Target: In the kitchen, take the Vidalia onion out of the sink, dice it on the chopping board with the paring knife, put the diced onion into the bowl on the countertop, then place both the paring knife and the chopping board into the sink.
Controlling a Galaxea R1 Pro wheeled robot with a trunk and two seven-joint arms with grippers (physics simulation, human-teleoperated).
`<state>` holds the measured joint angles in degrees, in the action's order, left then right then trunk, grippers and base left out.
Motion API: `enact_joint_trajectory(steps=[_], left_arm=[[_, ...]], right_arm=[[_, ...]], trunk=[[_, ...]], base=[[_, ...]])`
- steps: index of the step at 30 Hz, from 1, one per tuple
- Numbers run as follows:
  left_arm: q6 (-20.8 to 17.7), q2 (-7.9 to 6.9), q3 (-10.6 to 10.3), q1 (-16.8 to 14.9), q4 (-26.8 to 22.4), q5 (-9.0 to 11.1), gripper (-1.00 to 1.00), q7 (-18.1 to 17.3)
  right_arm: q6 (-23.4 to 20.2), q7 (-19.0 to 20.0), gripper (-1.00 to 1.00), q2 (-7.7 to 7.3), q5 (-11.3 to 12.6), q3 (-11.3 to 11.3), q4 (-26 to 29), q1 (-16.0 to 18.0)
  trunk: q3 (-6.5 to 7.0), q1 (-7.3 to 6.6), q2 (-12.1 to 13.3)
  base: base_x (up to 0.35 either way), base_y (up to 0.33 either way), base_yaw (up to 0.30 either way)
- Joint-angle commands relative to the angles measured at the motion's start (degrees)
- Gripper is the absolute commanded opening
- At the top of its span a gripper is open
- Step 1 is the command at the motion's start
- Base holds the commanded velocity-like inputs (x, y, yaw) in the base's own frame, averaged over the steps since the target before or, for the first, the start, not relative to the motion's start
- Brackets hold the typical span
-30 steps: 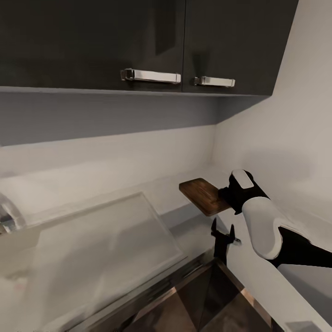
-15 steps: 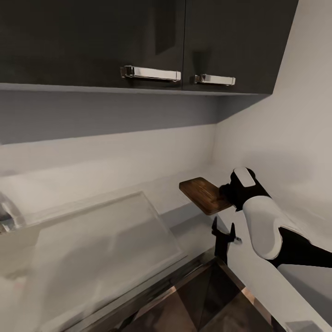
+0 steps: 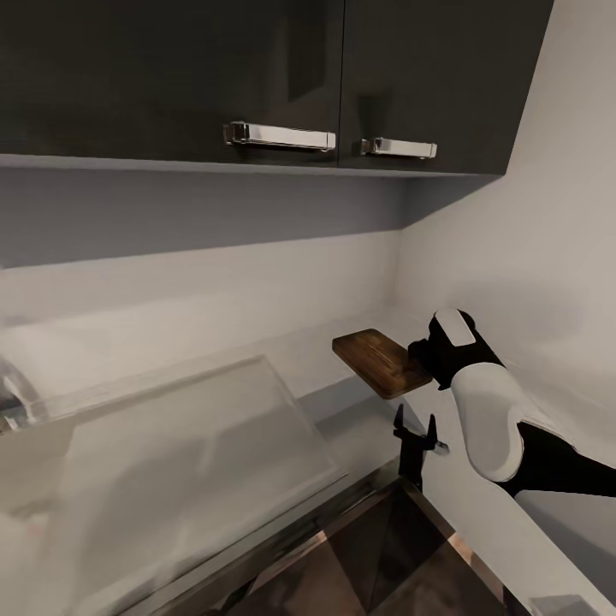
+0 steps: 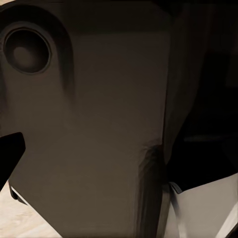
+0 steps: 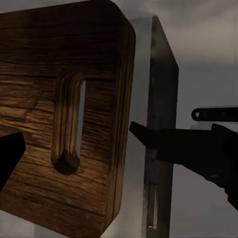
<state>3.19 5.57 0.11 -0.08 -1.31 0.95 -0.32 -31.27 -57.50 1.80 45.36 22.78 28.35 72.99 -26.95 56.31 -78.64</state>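
Note:
The dark-brown chopping board [image 3: 376, 361] hangs level in the air above the grey countertop [image 3: 355, 423], near the corner of the walls. My right gripper [image 3: 417, 363] is open wide at its slot-handle end. In the right wrist view the board [image 5: 44, 74] is close up, with its slot [image 5: 74, 124] and one dark fingertip [image 5: 9, 156] at its edge. Below the board, at the bottom of the head view, lies the sink [image 3: 445, 532] with a dark tap [image 3: 412, 445] at its back rim. One dark fingertip [image 4: 7, 153] of my left gripper shows against a dark surface. The onion and bowl are out of view; the paring knife's dark handle shows at the right edge of the right wrist view.
Dark upper cabinets with chrome handles [image 3: 280, 139] hang overhead. A pale wall closes the right side just behind my right arm. A pale glossy slab [image 3: 171, 453] spreads to the left of the sink. The tap [image 5: 198, 148] stands close beside the board.
My right gripper and the board have risen very slightly. Everything else has stayed the same.

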Motion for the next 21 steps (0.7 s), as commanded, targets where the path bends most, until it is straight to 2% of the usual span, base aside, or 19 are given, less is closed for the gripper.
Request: enact_joint_trajectory(steps=[1, 21], left_arm=[[0.15, -0.01, 0.01, -0.01, -0.01, 0.10, 1.00, -0.03], [0.18, -0.01, -0.02, -0.01, -0.01, 0.09, 1.00, -0.03]], right_arm=[[-0.45, -0.25, 1.00, 0.05, 0.00, 0.25, 0.13, 0.02], [-0.45, -0.25, 1.00, 0.05, 0.00, 0.24, 0.13, 0.03]], trunk=[[-0.06, 0.00, -0.03], [-0.06, 0.00, -0.03]], base=[[0.000, 0.000, 0.000], [0.021, 0.000, 0.000]])
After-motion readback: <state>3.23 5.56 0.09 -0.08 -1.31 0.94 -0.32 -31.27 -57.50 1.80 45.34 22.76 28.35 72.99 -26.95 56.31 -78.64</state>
